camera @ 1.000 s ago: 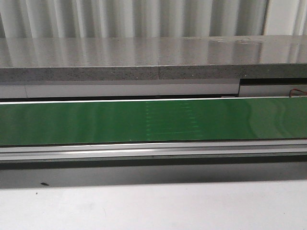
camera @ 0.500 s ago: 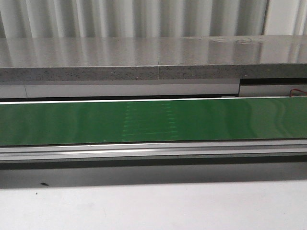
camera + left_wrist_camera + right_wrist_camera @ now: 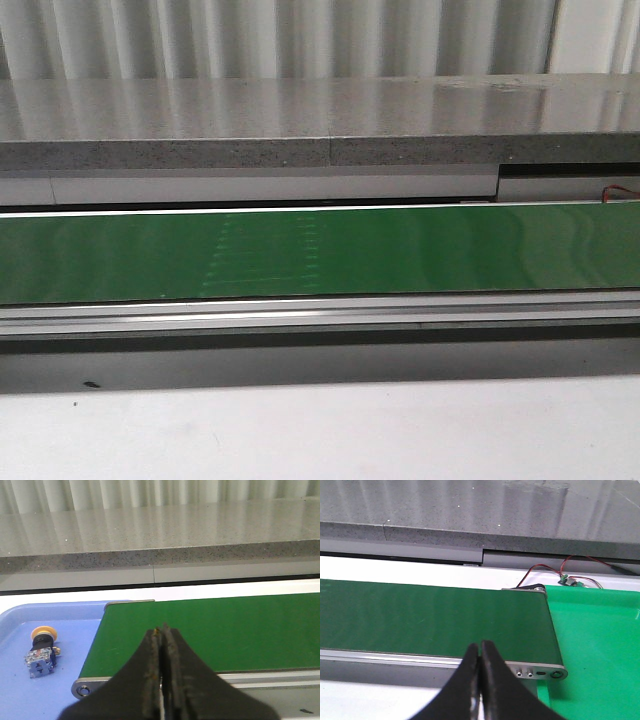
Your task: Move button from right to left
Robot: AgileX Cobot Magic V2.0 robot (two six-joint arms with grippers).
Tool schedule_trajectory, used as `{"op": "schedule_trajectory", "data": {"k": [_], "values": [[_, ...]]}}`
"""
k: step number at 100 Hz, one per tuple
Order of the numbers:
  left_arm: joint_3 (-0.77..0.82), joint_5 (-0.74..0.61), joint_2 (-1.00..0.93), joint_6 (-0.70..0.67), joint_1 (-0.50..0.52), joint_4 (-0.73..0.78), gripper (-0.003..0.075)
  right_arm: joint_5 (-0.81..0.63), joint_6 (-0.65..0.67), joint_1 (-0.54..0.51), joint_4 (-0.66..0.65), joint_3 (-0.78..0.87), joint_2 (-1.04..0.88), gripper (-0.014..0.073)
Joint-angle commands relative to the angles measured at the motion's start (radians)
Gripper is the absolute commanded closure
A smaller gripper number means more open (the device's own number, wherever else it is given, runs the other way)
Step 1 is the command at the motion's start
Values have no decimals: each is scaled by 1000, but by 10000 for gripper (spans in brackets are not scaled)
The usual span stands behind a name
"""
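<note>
A small push-button switch with a round yellow cap, black collar and boxy grey-blue contact block lies on its side in a shallow blue plastic tray at the left end of a long green conveyor belt, apart from the tray's walls and just beside the belt's rounded metal end. The left gripper, its black fingers pressed together with nothing between them, hangs over the near edge of the belt, well apart from the button. A speckled grey stone ledge runs behind the belt across the whole front view, with pale corrugated panels above it. At the belt's right end the right gripper, fingers likewise closed on nothing, hovers over the near metal rail. Beside it sits a green plastic tray, with red and black wires and a small circuit board behind.
</note>
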Motion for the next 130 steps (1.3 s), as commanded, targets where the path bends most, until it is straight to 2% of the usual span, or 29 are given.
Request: {"op": "schedule_trajectory", "data": {"k": [1, 99, 109, 130], "values": [[38, -77, -32, -11, -6, 1, 741, -81, -9, -1, -11, -25, 10, 662], [38, -77, -32, -11, -6, 1, 741, -99, -9, -1, -11, -3, 10, 662], [38, -77, -32, -11, -6, 1, 741, -184, -9, -9, -11, 39, 10, 662], [38, -77, -32, -11, -6, 1, 741, -469, -9, -74, -11, 188, 10, 662]]}}
